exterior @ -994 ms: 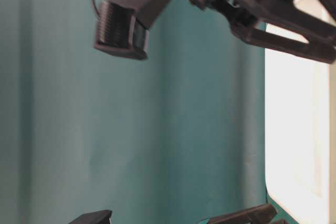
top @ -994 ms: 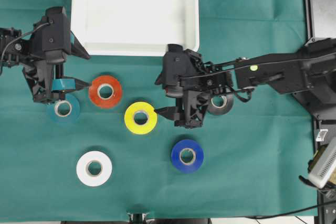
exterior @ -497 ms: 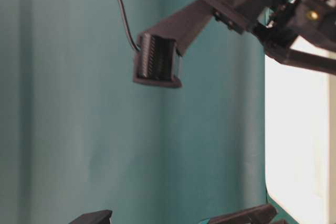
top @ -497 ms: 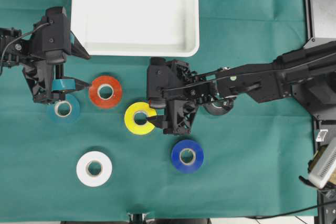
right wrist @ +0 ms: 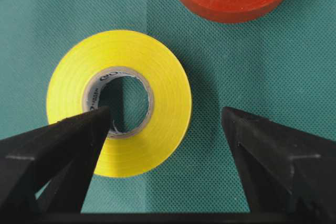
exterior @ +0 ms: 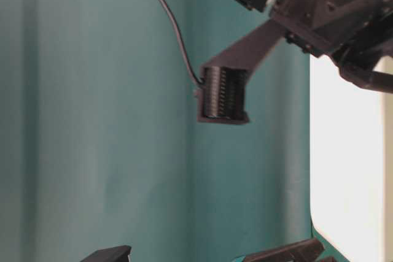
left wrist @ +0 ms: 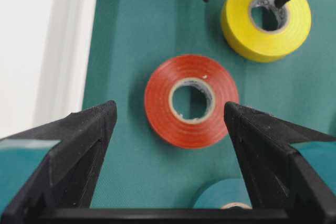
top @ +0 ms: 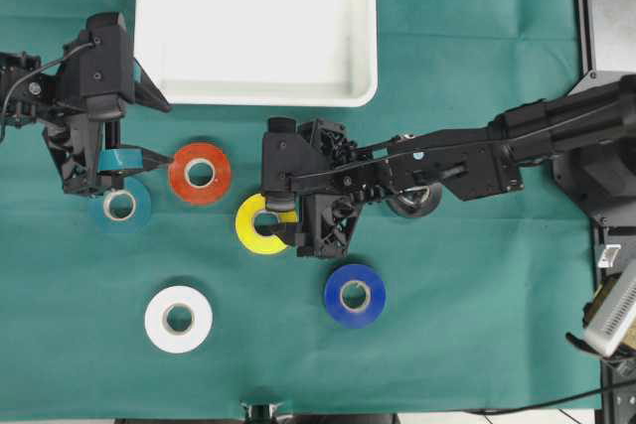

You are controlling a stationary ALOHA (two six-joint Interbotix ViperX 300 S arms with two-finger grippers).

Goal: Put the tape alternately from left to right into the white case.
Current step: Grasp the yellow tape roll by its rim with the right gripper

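Right hand (top: 281,217), fingers spread apart, hangs over the yellow tape (top: 260,223), one fingertip seemingly inside the roll's core, the other outside its rim. Left hand (top: 136,133) is spread wide above the red-orange tape (top: 199,173). All rolls lie on the counter (top: 477,325); the white case (top: 255,25) sits beyond them.

Black arms, ribbed finger pads (exterior: 223,93), thin black cable (exterior: 174,24).

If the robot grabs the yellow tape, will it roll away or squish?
The yellow tape lies flat on the cloth, so it probably won't roll. Its thick wound ring looks stiff, unlikely to squish. It seems small and light, so it might slide when nudged.
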